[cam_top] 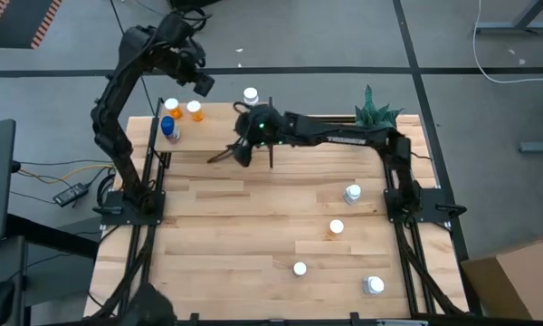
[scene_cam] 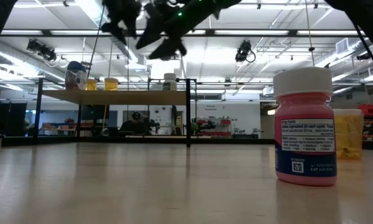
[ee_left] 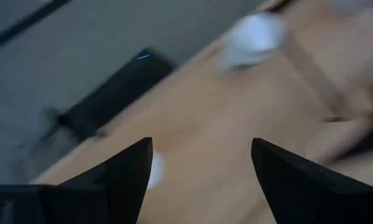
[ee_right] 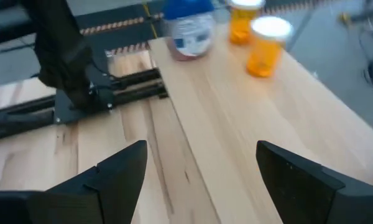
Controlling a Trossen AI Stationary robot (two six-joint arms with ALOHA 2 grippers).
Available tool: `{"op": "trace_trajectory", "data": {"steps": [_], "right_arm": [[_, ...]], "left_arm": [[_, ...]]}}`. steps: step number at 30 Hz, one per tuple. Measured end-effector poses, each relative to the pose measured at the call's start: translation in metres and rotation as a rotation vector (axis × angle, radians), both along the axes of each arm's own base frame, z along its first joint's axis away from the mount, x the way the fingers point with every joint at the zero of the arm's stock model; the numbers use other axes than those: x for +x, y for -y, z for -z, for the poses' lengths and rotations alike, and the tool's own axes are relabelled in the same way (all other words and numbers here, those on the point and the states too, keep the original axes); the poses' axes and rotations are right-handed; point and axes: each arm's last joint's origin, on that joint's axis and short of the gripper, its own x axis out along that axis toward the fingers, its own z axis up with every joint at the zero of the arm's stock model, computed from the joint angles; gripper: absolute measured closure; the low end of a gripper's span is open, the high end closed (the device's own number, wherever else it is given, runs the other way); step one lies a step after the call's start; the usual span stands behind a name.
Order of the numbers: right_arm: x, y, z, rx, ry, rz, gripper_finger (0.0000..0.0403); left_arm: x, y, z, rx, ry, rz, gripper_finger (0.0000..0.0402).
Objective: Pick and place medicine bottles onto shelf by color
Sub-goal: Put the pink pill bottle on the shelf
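**Desk:** Up close, what fills the foreground?

**Photographer:** From table height, a pink bottle (scene_cam: 305,126) with a white cap stands nearest on the pale plank tabletop (scene_cam: 143,186); a yellow-orange bottle (scene_cam: 348,133) sits just behind it. From above, four white-capped bottles lie scattered on the table's right half: one near the front edge (cam_top: 374,285), one toward the middle (cam_top: 300,268), one farther back (cam_top: 336,226) and one by the right arm's base (cam_top: 353,192).

**Desk:** And the shelf?

**Photographer:** The light-wood shelf (cam_top: 208,136) on its thin black frame stands at the table's far left. At its left end are a blue bottle (cam_top: 170,128) and two orange bottles, one (cam_top: 173,108) at the far corner and one (cam_top: 195,110) just beside it. A white bottle (cam_top: 250,95) stands apart on the far edge, toward the right end.

**Desk:** The arms?

**Photographer:** The right gripper (cam_top: 240,149) hangs over the shelf's right part, fingers spread, nothing between them; its wrist view looks along the board to the blue and orange bottles. The left gripper (cam_top: 202,83) is raised beyond the shelf's far edge, fingers also spread and empty.

**Desk:** Background?

**Photographer:** A spiky green plant (cam_top: 374,110) at the far right corner. Beyond, a grey floor with dark seams, a cardboard box (cam_top: 516,281) at right, and a workshop hall with bright strip lights (scene_cam: 236,31) overhead.
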Motion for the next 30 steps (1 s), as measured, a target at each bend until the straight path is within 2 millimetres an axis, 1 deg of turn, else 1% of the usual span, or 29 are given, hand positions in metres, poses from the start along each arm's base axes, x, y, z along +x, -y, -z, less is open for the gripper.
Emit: {"op": "trace_trajectory", "data": {"steps": [2, 5, 9, 14, 21, 25, 30], "right_arm": [[-0.014, 0.000, -0.008, 0.054, -0.055, 0.033, 0.0093], [-0.034, -0.005, -0.015, 0.130, -0.162, 0.062, 0.0093], [-0.056, -0.024, -0.029, 0.183, -0.245, 0.041, 0.0093], [-0.073, -0.062, -0.038, 0.222, -0.350, -0.018, 0.0093], [-0.084, -0.134, -0.032, 0.249, -0.493, -0.145, 0.0093], [-0.089, -0.166, -0.029, 0.262, -0.523, -0.129, 0.0093], [-0.096, -0.195, -0.029, 0.346, -0.517, -0.073, 0.0093]], "left_arm": [[0.008, 0.015, -0.010, -0.008, 0.078, 0.066, 0.0121], [0.019, 0.042, -0.022, 0.021, 0.152, 0.163, 0.0126], [0.030, 0.079, -0.036, 0.053, 0.218, 0.268, 0.0139], [0.043, 0.123, -0.044, 0.063, 0.233, 0.346, 0.0159], [0.053, 0.171, -0.044, 0.013, 0.212, 0.471, 0.0181], [0.056, 0.192, -0.042, -0.003, 0.182, 0.502, 0.0186], [0.054, 0.208, -0.047, 0.067, 0.197, 0.530, 0.0186]]}}
